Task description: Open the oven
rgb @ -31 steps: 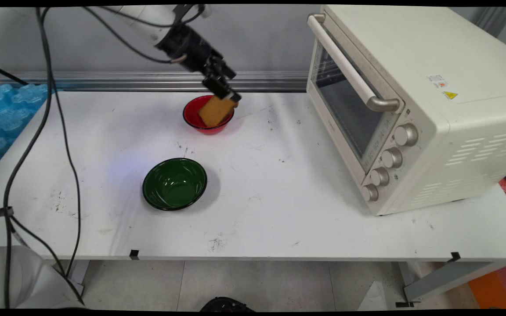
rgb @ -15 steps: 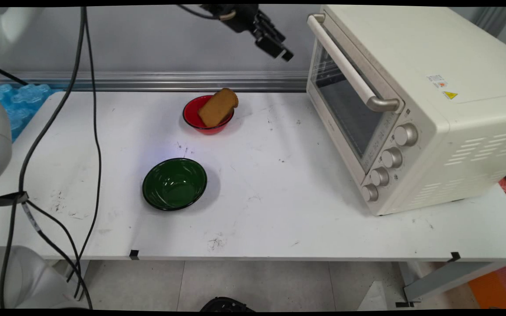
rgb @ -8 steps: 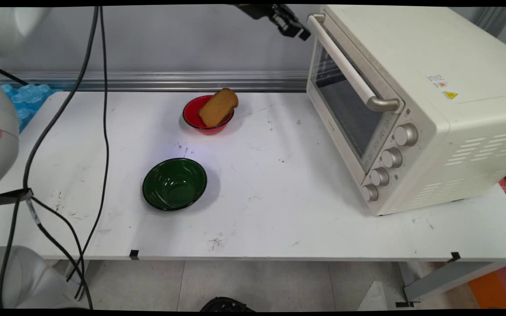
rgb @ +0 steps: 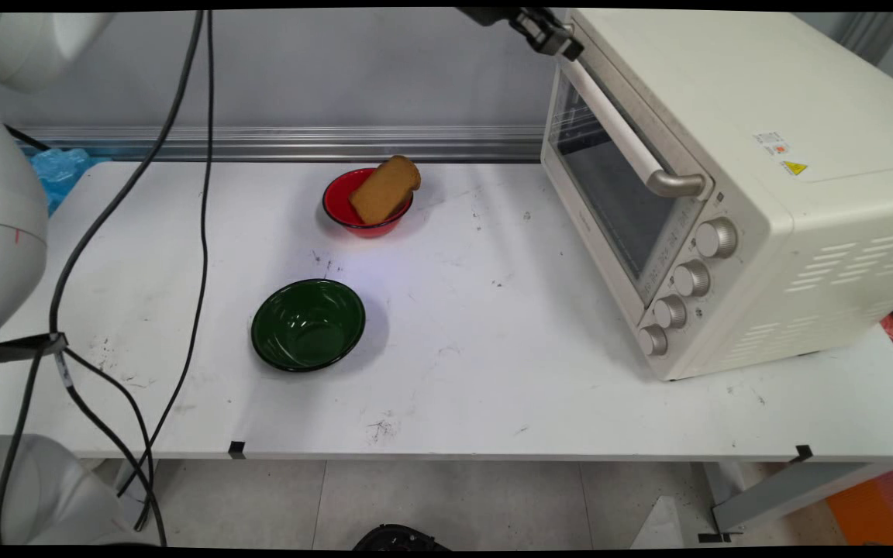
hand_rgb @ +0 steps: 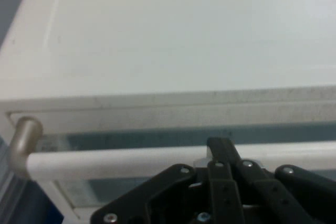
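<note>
The oven handle (rgb: 617, 124) was a pale bar across the top of the glass door of a cream oven (rgb: 725, 155), which stood on the bench (rgb: 493, 349) at 3 o'clock. The black gripper (rgb: 563, 43) was up at 12 o'clock, right at the far end of that bar, and most of the arm was cut off by the top edge. In the hand view the fingers (hand_rgb: 220, 148) looked pressed together with nothing between them. Their tip lay over the handle (hand_rgb: 121, 157), but it was hard to tell whether it touched. The lower parts of the gripper were cut off there too.

Four round knobs (rgb: 716, 238) sat in a row beside the door. Through the glass the inside was too dark to make out.

A red bowl (rgb: 338, 205) stood at 11 o'clock on the bench, far from the gripper. A brown slice of bread (rgb: 384, 190) leaned in it, hiding part of its rim. A green bowl (rgb: 308, 324) stood at 8 o'clock, well apart from the red one. Black cables (rgb: 202, 194) hung down at 9 o'clock.
</note>
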{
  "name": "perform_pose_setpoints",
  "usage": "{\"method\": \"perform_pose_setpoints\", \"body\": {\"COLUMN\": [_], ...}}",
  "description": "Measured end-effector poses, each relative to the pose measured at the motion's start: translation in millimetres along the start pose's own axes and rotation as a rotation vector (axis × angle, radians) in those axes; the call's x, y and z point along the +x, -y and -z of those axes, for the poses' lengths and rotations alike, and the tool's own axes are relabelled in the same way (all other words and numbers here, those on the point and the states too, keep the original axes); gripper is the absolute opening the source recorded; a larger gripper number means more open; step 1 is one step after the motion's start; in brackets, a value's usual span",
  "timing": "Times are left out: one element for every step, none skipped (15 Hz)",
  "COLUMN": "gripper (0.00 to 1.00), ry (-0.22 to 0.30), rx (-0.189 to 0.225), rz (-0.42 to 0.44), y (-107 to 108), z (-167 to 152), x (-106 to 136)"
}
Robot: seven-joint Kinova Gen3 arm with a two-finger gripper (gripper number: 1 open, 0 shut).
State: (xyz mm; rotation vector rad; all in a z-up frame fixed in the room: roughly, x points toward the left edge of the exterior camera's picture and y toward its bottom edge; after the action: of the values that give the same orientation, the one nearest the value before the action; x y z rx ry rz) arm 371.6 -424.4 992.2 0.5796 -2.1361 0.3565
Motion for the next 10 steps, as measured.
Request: {"method": "perform_pose_setpoints", "body": {"gripper": [0.00,0.00,0.00,0.00,0.00,0.00,0.00,0.00,0.00,0.00], "ry": [-0.003,-0.006,-0.009,-0.012,-0.014,-0.017,-0.020,-0.022,-0.023,-0.024], "rx": [-0.002,-0.004,-0.005,-0.007,-0.009,-0.011,-0.014,-0.017,-0.019,-0.021], "rz": [0.001,0.003,0.004,0.006,0.008,0.011,0.014,0.017,0.019,0.020], "y": [-1,-2,-2,-3,-4,-5,-6,-8,-9,-10], "z": [-2,-6,-8,-11,-14,-17,-22,-25,-28,-31], "x": [1,2,3,4,4,5,5,5,5,5]}}
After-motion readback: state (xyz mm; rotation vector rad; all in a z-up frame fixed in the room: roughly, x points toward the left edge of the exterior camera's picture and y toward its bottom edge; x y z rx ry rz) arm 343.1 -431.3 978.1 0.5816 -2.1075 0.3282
